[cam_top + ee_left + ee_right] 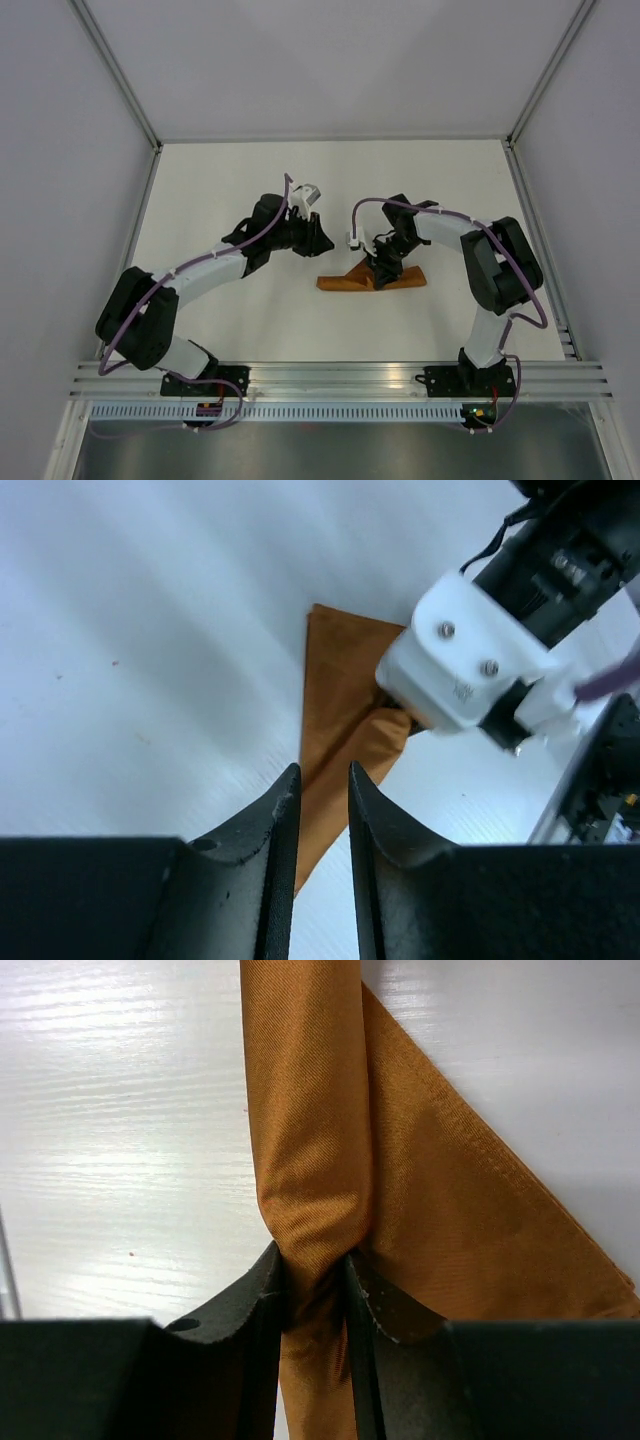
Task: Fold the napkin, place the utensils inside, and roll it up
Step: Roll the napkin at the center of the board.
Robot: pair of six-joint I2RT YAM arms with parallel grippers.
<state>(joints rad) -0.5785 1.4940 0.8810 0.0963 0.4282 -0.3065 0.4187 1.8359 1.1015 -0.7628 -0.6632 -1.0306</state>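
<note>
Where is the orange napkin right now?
In the top view the napkin lies rolled up on the white table, a little right of the middle, just ahead of the right arm, whose jaws pinch it.

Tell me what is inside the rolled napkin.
Only orange-brown cloth shows: the napkin is rolled into a tube, pinched between the jaws of the right gripper. No utensil sticks out; whatever lies inside is covered by the fabric.

text: none readable | labels, brands: none readable | numbers, signs: none legible in any view
</note>
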